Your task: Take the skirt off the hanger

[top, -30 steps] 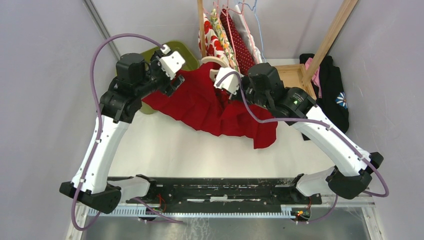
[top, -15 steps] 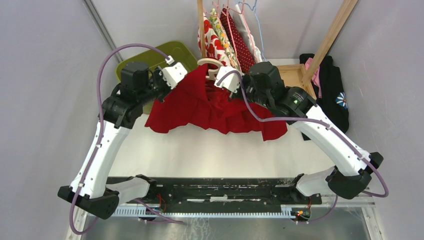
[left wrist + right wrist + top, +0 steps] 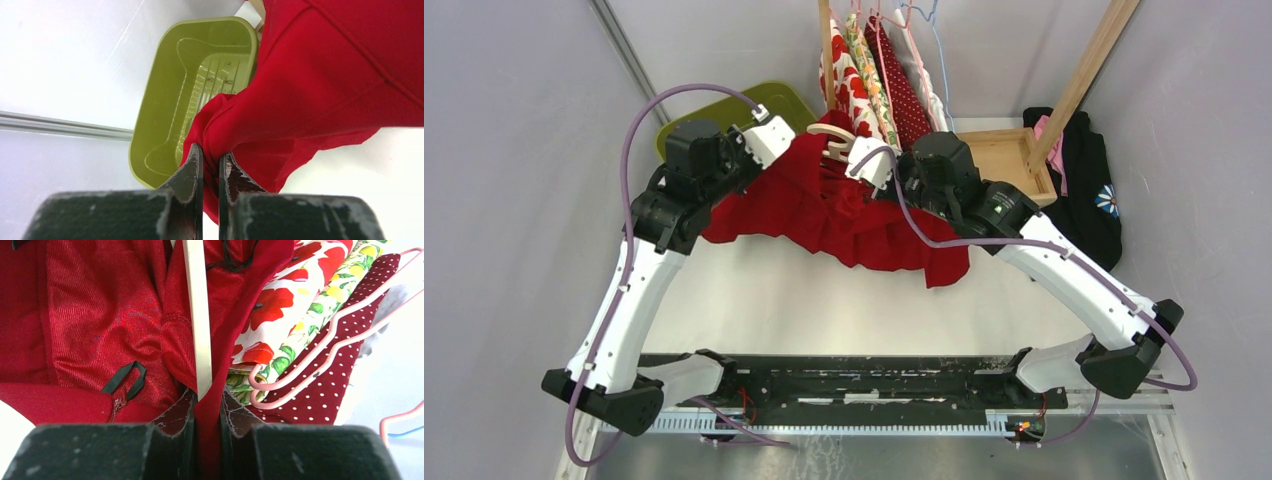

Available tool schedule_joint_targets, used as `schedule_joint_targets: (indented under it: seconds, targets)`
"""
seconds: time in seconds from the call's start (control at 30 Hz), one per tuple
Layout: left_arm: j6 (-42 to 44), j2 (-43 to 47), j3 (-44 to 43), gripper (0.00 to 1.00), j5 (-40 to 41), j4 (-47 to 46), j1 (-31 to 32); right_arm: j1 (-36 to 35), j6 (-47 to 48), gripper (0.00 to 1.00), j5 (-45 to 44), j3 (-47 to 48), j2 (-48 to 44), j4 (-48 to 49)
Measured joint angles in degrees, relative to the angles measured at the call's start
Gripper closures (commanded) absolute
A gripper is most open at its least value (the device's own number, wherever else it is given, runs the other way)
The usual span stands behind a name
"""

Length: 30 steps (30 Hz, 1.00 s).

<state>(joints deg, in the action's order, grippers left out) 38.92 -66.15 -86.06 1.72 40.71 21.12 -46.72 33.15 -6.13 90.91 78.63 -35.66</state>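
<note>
The red skirt (image 3: 844, 215) hangs bunched between both arms above the table, still draped on a cream wooden hanger (image 3: 834, 140). My left gripper (image 3: 776, 150) is shut on a fold of the skirt's left edge; in the left wrist view the red skirt (image 3: 325, 75) is pinched between the fingers of that gripper (image 3: 210, 155). My right gripper (image 3: 871, 172) is shut on the hanger's arm (image 3: 197, 315) together with the skirt fabric (image 3: 100, 315) wrapped round it, at the jaws (image 3: 207, 397). The hanger's hook is hidden.
A green tray (image 3: 724, 110) lies behind the left arm. Patterned garments on pink hangers (image 3: 874, 70) hang from the wooden rack behind. A wooden box (image 3: 1004, 150) and a black garment (image 3: 1089, 190) sit at the back right, beside a slanted rack post (image 3: 1094, 60).
My left gripper went from open to shut on the skirt's left edge. Skirt and hanger have shifted slightly left with both arms.
</note>
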Motion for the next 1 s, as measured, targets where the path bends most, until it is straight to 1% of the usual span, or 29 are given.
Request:
schedule_joint_targets:
  seconds: [0.2, 0.37, 0.6, 0.83, 1.0]
  targets:
    - [-0.02, -3.39, -6.78, 0.97, 0.76, 3.43, -0.31, 0.02, -1.62, 0.99, 0.61, -3.26, -0.96, 4.90]
    - [-0.13, -3.61, -10.95, 0.97, 0.72, 5.51, -0.46, 0.00, -1.88, 0.99, 1.01, -3.65, -1.22, 7.93]
    - [-3.80, -3.67, -11.72, 0.97, 0.39, 6.86, -1.68, 0.20, -3.32, 0.99, 1.29, -3.54, 1.01, 10.23]
    - [-8.87, -4.00, -11.91, 0.97, -2.51, 6.32, -1.88, 1.27, -3.43, 0.99, -0.02, -3.26, 5.38, 6.80]
    - [-12.09, -5.09, -11.91, 0.97, -4.20, 5.46, -1.88, 1.51, -4.44, 0.99, -0.42, -1.46, 6.58, 3.82]
